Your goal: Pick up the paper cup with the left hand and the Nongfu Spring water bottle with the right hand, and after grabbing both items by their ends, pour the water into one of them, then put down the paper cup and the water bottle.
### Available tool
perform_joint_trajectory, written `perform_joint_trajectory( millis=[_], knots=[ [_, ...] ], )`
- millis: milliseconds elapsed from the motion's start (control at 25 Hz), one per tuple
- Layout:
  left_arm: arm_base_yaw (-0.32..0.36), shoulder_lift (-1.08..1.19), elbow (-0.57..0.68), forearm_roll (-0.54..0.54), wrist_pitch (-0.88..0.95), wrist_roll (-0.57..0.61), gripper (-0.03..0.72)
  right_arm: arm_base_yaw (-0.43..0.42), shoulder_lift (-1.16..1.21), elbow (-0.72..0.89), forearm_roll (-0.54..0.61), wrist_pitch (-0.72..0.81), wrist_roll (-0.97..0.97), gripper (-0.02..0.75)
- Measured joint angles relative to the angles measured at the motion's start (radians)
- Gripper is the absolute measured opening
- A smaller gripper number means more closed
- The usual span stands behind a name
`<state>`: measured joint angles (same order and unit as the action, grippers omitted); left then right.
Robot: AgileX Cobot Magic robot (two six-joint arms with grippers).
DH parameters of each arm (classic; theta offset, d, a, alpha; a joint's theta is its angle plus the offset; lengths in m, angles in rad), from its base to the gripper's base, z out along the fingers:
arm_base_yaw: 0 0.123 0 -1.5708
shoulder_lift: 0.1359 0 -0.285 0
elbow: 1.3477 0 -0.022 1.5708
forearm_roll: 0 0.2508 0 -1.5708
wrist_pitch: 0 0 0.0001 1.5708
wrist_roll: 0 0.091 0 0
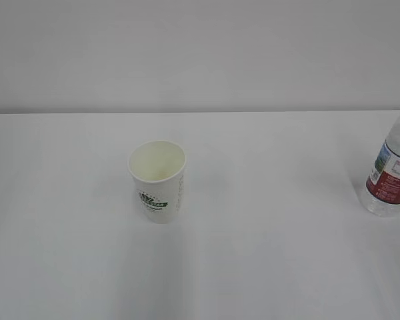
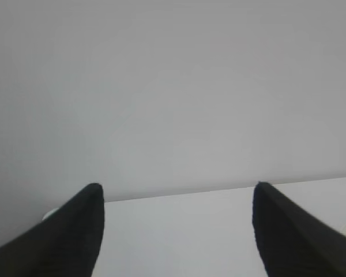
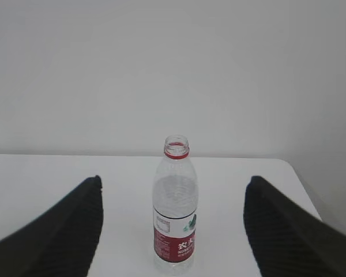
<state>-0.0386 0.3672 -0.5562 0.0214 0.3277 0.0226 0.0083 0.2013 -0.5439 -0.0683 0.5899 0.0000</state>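
The paper cup (image 1: 157, 180) stands upright and empty-looking near the middle of the white table (image 1: 67, 253), its green logo facing the camera. The Nongfu Spring water bottle (image 1: 391, 175) stands upright at the far right edge, partly cut off. In the right wrist view the uncapped bottle (image 3: 175, 210) stands ahead, centred between the spread black fingers of my right gripper (image 3: 174, 179), which is open and not touching it. How much water it holds I cannot tell. My left gripper (image 2: 179, 186) is open over bare table, with the cup just showing at the right edge of its view. Neither arm shows in the exterior view.
A plain pale wall (image 1: 200, 53) rises behind the table's far edge. In the right wrist view the table's right edge (image 3: 304, 190) runs well to the right of the bottle.
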Motion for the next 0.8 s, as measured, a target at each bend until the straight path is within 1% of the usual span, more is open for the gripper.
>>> perform_joint_trajectory(
  millis=[320, 640, 800],
  knots=[
    [0.000, 0.125, 0.000, 0.006, -0.033, 0.000, 0.573, 0.000, 0.090, 0.000, 0.000, -0.087, 0.000, 0.573],
    [0.000, 0.198, 0.000, 0.006, -0.104, 0.002, 0.570, 0.000, 0.180, 0.000, 0.000, -0.113, 0.000, 0.573],
    [0.000, 0.214, 0.000, 0.006, -0.135, 0.002, 0.570, 0.000, 0.234, 0.000, 0.000, -0.192, 0.000, 0.572]
  ],
)
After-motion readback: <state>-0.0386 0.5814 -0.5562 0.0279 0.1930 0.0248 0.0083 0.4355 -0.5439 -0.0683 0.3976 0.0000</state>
